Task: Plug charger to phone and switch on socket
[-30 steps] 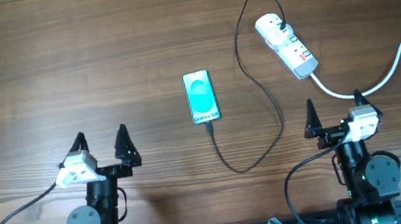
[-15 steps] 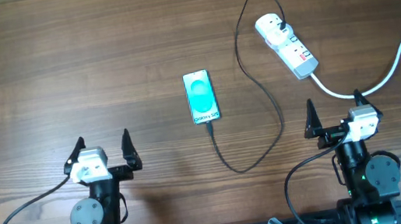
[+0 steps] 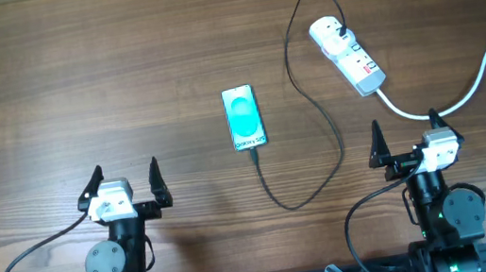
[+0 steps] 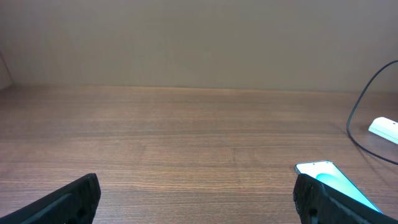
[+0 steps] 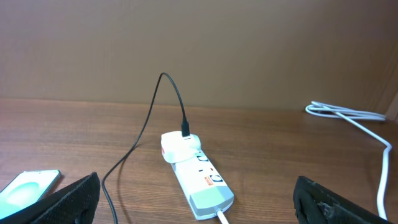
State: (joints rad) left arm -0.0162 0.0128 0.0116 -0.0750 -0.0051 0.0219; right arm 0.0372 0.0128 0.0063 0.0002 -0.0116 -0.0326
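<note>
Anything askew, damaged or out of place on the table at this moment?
Nothing stands out. The phone lies flat, screen lit; the charger loops from its lower edge to the socket; the left pincer and right pincer are open, touching nothing.

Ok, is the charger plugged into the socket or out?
In. The charger has its plug end seated in the far end of the socket, cable rising from it.

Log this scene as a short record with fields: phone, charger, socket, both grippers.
phone: small smartphone with teal-and-white screen, flat on wooden table, screen up
charger: thin black cable, tip at phone's bottom edge, white plug in strip
socket: white power strip, switch state unreadable
left gripper: open, empty
right gripper: open, empty
</note>
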